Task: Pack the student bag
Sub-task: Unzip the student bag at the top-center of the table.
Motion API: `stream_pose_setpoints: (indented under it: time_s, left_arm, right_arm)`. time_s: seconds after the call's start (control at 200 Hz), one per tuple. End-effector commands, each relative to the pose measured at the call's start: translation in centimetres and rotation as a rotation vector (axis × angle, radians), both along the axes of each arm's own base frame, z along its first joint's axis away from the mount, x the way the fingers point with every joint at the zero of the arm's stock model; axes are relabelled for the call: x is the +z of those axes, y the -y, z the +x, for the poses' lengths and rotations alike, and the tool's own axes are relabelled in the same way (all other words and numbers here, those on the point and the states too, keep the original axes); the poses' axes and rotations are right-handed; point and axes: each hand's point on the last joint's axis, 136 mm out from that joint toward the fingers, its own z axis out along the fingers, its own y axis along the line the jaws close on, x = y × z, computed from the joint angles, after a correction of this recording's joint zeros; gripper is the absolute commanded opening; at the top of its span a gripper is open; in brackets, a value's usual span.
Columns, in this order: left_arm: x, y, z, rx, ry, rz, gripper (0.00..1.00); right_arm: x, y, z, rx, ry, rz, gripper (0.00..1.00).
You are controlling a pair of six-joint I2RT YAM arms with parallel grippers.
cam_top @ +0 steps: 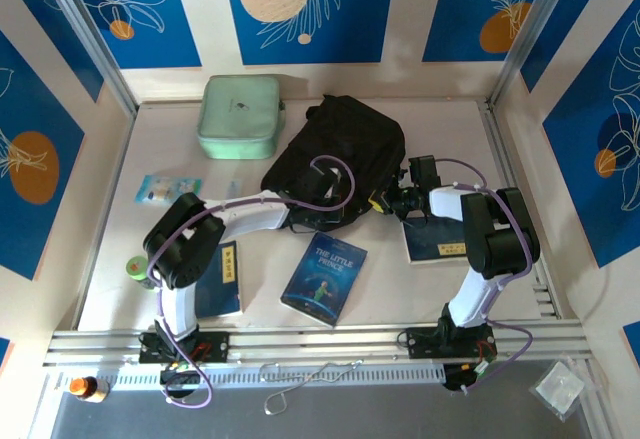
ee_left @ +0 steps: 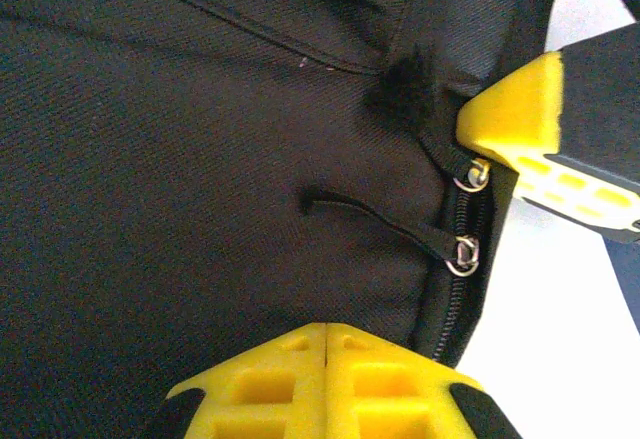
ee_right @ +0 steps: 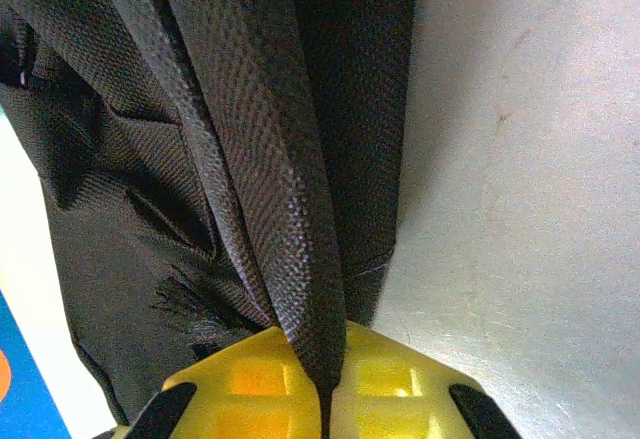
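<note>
**Operator:** Where is the bag?

**Guide:** You will find the large black fabric backpack [cam_top: 340, 144] lying on the pale table [cam_top: 400, 294], at centre-far. It is just right of the pale mint green square zip case [cam_top: 240, 116]. Both arms reach to its near edge. A blue paperback [cam_top: 323, 279] lies flat on the near side, between the arms and apart from the backpack.

**Operator:** What is the state of the left gripper?

**Guide:** Refer to the left wrist view. The left gripper [ee_left: 325, 344] has its yellow pads pressed together with no gap, and the tips are against the fabric. You cannot tell whether any cloth is caught between them. Beyond the tips, two metal zipper rings [ee_left: 462, 255] sit on the zip track. A yellow fingertip [ee_left: 515, 119] of the other arm sits just beside the upper ring.

**Operator:** And the right gripper?

**Guide:** Refer to the right wrist view. The right gripper [ee_right: 322, 349] is pinching a black woven strap [ee_right: 270, 159] of the backpack. You see the strap run up from between the pads, with bare table to its right.
</note>
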Motion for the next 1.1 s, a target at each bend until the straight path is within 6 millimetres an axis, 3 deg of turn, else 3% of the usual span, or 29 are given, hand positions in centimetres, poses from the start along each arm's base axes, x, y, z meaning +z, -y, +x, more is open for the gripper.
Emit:
stream_pose_setpoints:
  time_s: [0.0,0.085,0.46,0.685,0.93,1.095]
  left_arm:
    - [2.8,1.2,0.9,0.007,0.018,-0.07,0.19]
    - [2.5,1.1,1.5,0.032,-0.003,-0.029,0.31]
    - [0.4,1.6,0.6,0.158,-0.21,0.043,0.45]
    - [-1.0,1.7,0.7,0.202,-0.255,0.128,0.44]
    - [-2.5,3.5,1.4,0.185,-0.282,0.126,0.43]
    - [-3.5,3.2,1.8,0.208,-0.284,0.192,0.41]
  right_arm:
    - [-0.2,-0.3,-0.2,0.018,-0.017,-0.013,0.06]
    - [-0.5,-0.5,-0.3,0.022,-0.025,-0.015,0.06]
    - [-1.4,-1.0,-0.9,0.023,-0.04,-0.005,0.06]
    - [-1.5,-0.9,-1.0,0.022,-0.041,-0.003,0.06]
    - [-1.6,-1.1,-1.0,0.026,-0.04,0.005,0.06]
    - [-1.8,-1.2,-1.2,0.029,-0.043,0.003,0.06]
